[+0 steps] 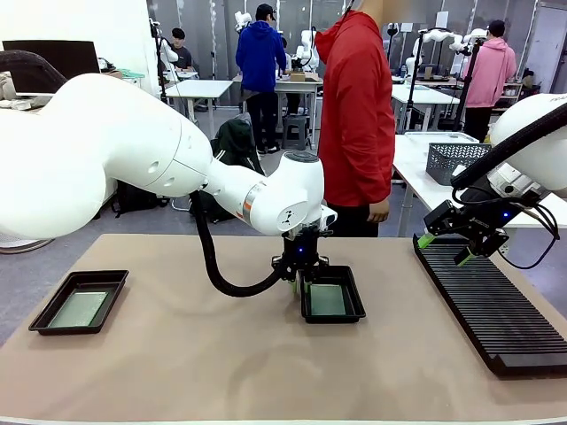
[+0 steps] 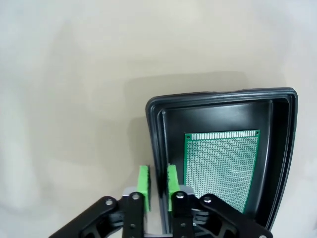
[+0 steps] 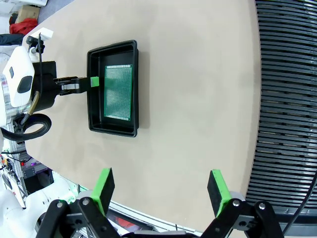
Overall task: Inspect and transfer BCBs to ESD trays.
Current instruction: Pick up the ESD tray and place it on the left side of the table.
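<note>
Thin pale-green perforated circuit board (image 2: 221, 166) flat inside shallow black plastic tray (image 2: 277, 99) mid-counter (image 1: 195, 354). Left gripper (image 2: 158, 182) narrow, pads pinching tray's side rim. Second tray (image 1: 40, 317), counter's left, holds another board (image 1: 78, 309). Right gripper (image 3: 161, 191) wide, empty, near black ribbed rack (image 3: 287, 99). Step, likely: repositioning tray; next needs steady drag or release.
</note>
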`<control>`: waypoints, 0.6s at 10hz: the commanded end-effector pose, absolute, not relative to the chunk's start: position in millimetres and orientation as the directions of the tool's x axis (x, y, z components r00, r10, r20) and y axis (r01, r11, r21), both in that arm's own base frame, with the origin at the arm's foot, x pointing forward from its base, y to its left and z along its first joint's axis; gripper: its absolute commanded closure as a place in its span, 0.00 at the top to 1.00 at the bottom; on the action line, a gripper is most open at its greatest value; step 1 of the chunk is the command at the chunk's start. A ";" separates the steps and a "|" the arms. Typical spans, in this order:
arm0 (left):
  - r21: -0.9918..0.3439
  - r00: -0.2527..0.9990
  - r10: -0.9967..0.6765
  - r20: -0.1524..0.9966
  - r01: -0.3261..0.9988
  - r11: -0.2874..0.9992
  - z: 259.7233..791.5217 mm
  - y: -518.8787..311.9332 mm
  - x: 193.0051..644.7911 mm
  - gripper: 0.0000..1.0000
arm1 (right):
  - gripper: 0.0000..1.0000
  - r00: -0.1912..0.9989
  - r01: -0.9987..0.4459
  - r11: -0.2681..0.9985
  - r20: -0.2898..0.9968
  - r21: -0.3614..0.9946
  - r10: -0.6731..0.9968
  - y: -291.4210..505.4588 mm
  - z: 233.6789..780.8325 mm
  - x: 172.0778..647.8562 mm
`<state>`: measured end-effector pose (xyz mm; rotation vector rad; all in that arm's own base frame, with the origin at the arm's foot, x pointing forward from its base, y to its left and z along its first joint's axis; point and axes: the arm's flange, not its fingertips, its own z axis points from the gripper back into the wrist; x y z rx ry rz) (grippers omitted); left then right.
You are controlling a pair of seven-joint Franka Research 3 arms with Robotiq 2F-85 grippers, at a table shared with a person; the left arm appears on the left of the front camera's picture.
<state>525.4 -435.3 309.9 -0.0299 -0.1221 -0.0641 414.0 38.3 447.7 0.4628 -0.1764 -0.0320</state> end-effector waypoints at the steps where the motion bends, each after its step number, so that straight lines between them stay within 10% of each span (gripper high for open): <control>1: -0.022 0.991 -0.067 0.120 0.070 0.997 310.9 -435.6 526.2 0.19 | 1.00 0.984 0.012 0.897 0.154 0.441 -0.088 39.9 449.6 413.8; 6: -0.025 0.991 -0.067 0.120 0.070 0.997 309.5 -437.5 524.3 0.00 | 1.00 0.984 0.012 0.897 0.154 0.441 -0.088 39.9 449.6 413.8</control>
